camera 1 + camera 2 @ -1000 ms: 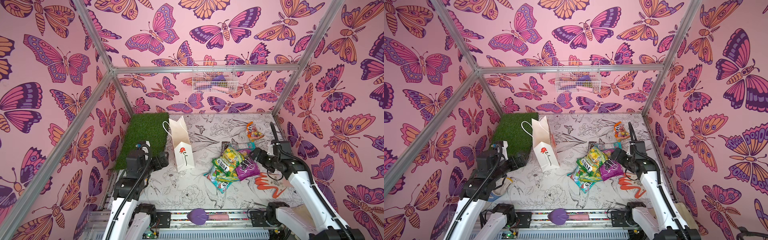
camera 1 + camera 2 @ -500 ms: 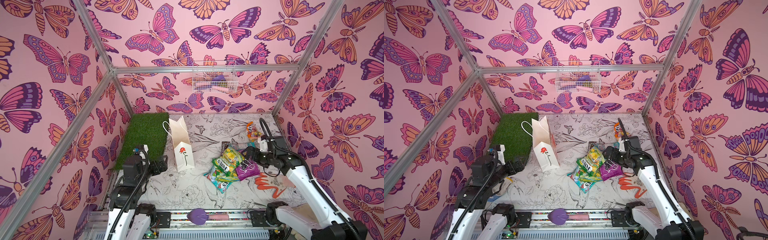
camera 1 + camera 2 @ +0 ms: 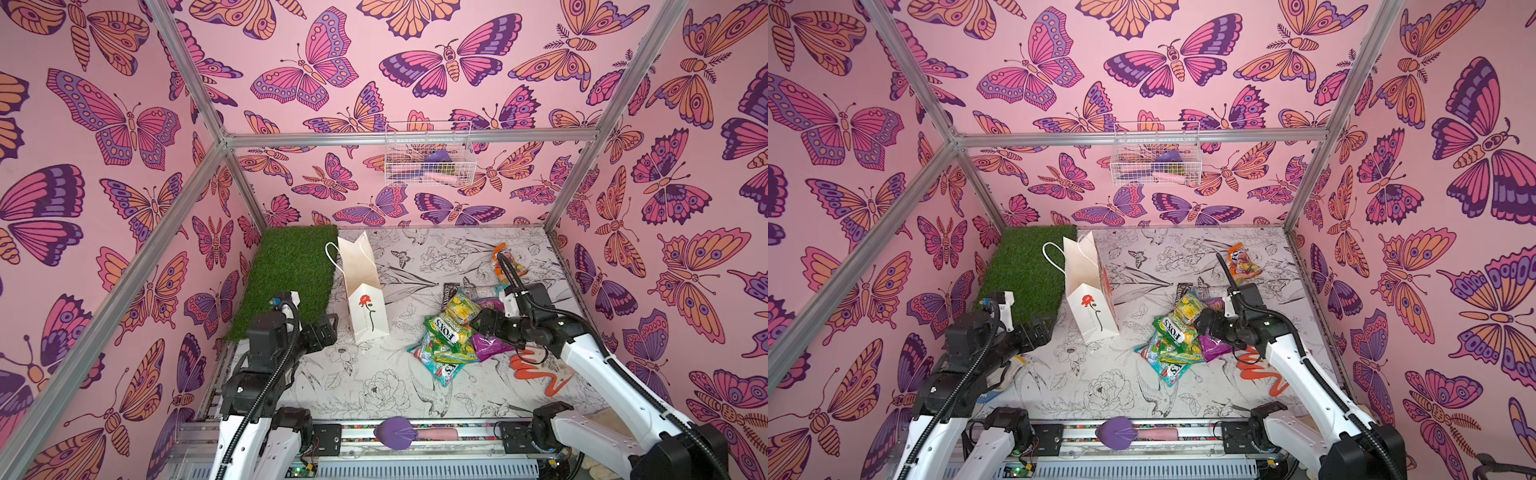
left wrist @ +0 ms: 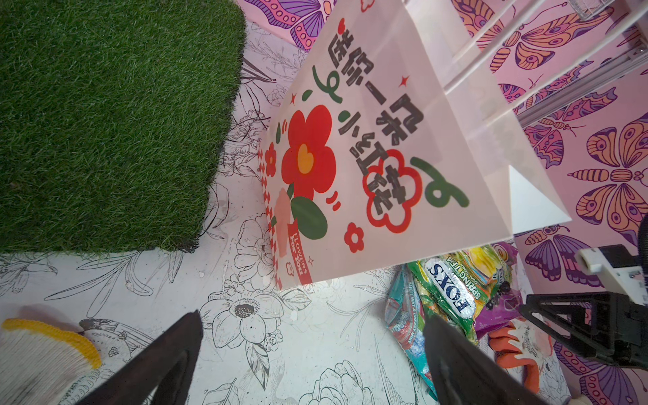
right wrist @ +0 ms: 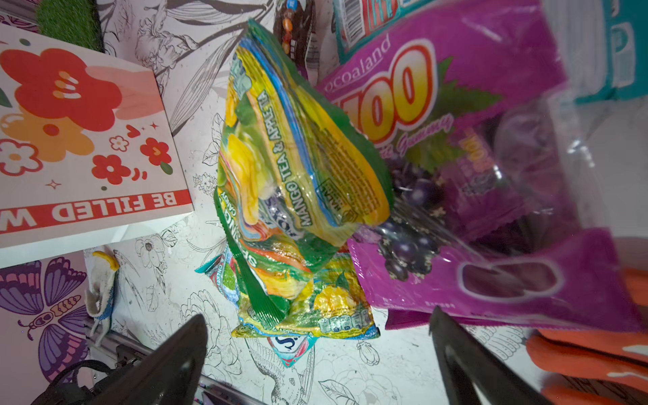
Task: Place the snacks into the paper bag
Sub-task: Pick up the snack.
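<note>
Advance spread, empty right pincer (image 3: 481, 326) onto glossy green-yellow plastic snack packet (image 3: 450, 333) just beside it at 9 o'clock.

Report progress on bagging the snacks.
Done: nothing visibly; the paper bag stands upright, no snack seen in it. In hand: nothing; the right gripper is open at the snack pile, the left gripper open near the bag. Left: the whole pile, plus the orange packet lying apart at the back.
</note>
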Controlling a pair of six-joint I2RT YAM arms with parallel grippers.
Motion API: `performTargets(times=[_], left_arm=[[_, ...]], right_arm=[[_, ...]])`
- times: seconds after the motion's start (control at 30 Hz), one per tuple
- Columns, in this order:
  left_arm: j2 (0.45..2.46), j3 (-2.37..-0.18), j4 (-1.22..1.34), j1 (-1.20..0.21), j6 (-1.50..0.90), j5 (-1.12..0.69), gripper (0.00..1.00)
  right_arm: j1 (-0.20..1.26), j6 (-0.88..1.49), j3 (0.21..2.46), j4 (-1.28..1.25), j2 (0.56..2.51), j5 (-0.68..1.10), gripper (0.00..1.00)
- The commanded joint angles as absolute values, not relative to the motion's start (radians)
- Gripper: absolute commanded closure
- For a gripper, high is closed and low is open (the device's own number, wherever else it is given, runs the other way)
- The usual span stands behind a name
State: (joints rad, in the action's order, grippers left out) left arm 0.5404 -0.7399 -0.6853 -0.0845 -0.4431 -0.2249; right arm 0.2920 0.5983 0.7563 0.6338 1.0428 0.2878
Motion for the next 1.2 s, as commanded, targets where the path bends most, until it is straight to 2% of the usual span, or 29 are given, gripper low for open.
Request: performTargets(times=[0.0,0.37,0.6,0.7,0.87,1.17], left_arm=[[0.535,-0.726,-0.693,-0.081,-0.44,-0.226,0.0],[0.539,-0.725,-0.693,-0.081,-0.44,-0.233,0.0],[0.533,-0.724,-0.695,-0.081,-0.44,-0.227,0.0],[0.534,-0.725,-0.694,-0.08,-0.44,-0.225,0.0],[0.526,-0.725,-0.697,-0.081,-0.44,-0.222,0.0],[0.518,-0.727,-0.699,-0.077,-0.434,-0.218,0.0]], right_arm=[[0.311,0.617,0.751,0.617,1.058,0.282,0.01],[0.333,0.657,0.722,0.578,1.064,0.27,0.01],[0.381,0.729,0.761,0.717,1.093,0.02,0.01],[0.38,0.734,0.765,0.717,1.096,0.069,0.01],[0.382,0.739,0.663,0.54,1.024,0.223,0.01],[0.409,0.768,0.682,0.553,1.052,0.199,0.01]])
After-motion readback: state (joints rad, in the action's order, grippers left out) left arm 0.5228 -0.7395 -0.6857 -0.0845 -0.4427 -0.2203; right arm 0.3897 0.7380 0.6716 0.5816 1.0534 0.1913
